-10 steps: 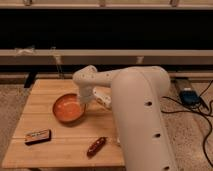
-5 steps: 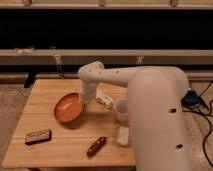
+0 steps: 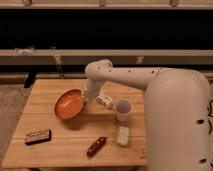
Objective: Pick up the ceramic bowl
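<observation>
Camera view: the ceramic bowl (image 3: pixel 69 104) is seen tilted above the left half of the worktop (image 3: pixel 45 120), held at its right rim by the gripper (image 3: pixel 88 95). The fingers are closed on that rim, largely hidden by the wrist. The arm (image 3: pixel 175 115) is cut off at right.

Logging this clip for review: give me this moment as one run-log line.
phase: lifting | pincer: at ceramic bowl's right rim | ceramic bowl: tilted, raised above table | cup: upright, apart
</observation>
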